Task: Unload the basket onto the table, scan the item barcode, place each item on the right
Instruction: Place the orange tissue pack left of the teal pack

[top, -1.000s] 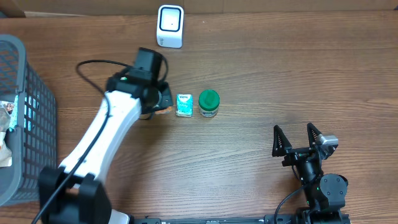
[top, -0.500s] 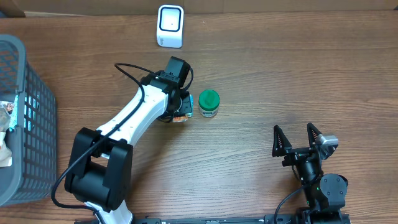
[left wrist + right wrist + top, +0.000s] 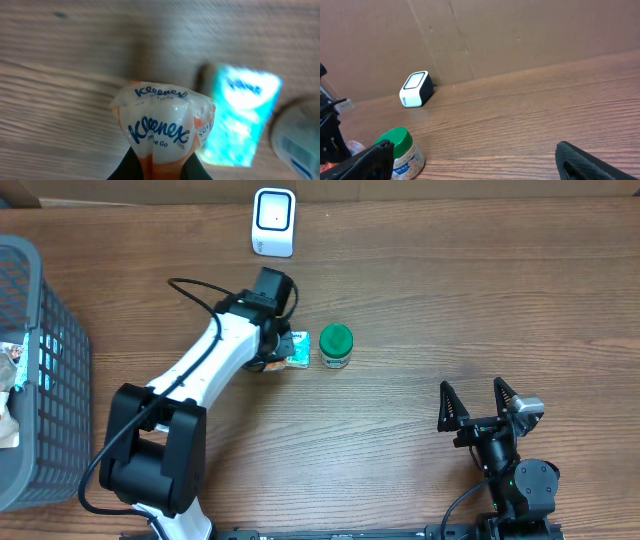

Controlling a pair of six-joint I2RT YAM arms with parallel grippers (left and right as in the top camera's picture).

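Pinching one end of an orange Kleenex pack (image 3: 162, 127), the left gripper (image 3: 161, 169) is clamped tight, just beside a teal tissue pack (image 3: 298, 348) mid-table. A green-lidded jar (image 3: 336, 346) stands next to that, lid on, contents not visible. The white scanner (image 3: 273, 222) is well apart at the far edge. The grey basket (image 3: 50, 360) far left holds wrapped packets (image 3: 12, 370), type unclear. The right gripper (image 3: 478, 402) has its jaws spread, empty.

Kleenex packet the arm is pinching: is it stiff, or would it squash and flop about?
Probably soft: the Kleenex packet bunches and creases where the left gripper pinches it, so it likely squashes and droops. Its glossy plastic wrap looks rather slippery. It seems light, since a narrow pinch at one end appears enough to hold it.
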